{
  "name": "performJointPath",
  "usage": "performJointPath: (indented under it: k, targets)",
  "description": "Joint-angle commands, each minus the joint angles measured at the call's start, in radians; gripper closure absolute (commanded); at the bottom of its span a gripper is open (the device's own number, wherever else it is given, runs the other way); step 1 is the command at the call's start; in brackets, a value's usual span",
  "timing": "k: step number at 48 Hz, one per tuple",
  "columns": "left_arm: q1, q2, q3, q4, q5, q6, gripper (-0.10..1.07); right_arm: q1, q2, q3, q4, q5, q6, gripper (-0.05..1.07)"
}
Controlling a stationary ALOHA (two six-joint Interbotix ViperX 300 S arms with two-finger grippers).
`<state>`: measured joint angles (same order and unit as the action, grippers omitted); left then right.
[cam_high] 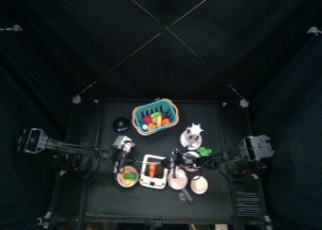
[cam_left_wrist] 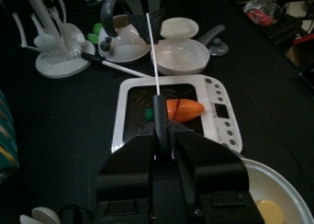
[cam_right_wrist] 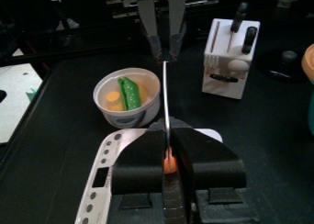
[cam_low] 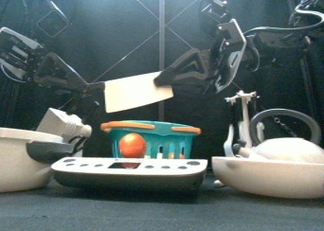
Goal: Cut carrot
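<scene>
Out on the table (cam_high: 113, 205), near the middle: white board (cam_left_wrist: 128, 108). Above it, well clear, knife (cam_low: 136, 91) hanging in the air. Left gripper (cam_left_wrist: 160, 128) with fingers clamped on one end, right gripper (cam_right_wrist: 164, 138) with fingers clamped on the other. Down on the board, under the blade: carrot (cam_left_wrist: 185, 108).

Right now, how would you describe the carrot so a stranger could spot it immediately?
Find the white board at the front of the black table. The carrot is the short orange piece on the board's dark middle, beside a green bit; nothing else on it is orange.
</scene>
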<state>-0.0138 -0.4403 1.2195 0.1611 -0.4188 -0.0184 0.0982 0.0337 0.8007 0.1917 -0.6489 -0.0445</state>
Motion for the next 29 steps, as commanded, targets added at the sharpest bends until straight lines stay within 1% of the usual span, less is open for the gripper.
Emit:
performJointPath:
  k: [1,5,7,9,14,17,20,24,29]
  targets:
    - [0.002,-0.002,-0.015,-0.014,-0.003,-0.002,0.55,0.009,-0.008,-0.032,0.005,0.018,0.002,0.66]
    - [-0.002,-0.002,-0.017,-0.04,-0.002,-0.005,0.55,0.04,0.012,-0.035,0.008,0.048,0.003,0.66]
    - [-0.005,-0.002,-0.018,-0.083,-0.002,-0.003,0.55,0.054,0.023,-0.038,0.018,0.06,0.005,0.66]
    - [-0.008,-0.002,-0.014,-0.103,0.005,-0.002,0.55,0.067,0.035,-0.049,0.032,0.066,0.003,0.66]
    - [-0.006,0.005,-0.011,-0.103,0.037,-0.002,0.55,0.109,0.049,-0.081,0.041,0.091,0.005,0.66]
    - [-0.008,0.015,-0.012,-0.098,0.04,0.003,0.55,0.121,0.063,-0.098,0.052,0.104,0.003,0.66]
    - [-0.006,0.025,-0.011,-0.071,0.04,0.005,0.56,0.121,0.077,-0.106,0.058,0.132,0.003,0.66]
    - [-0.006,0.025,0.0,0.028,0.031,0.003,0.57,0.121,0.072,-0.104,0.063,0.155,0.003,0.66]
    - [0.015,0.021,0.0,0.114,0.026,0.003,0.64,0.121,0.066,-0.104,0.063,0.158,0.002,0.66]
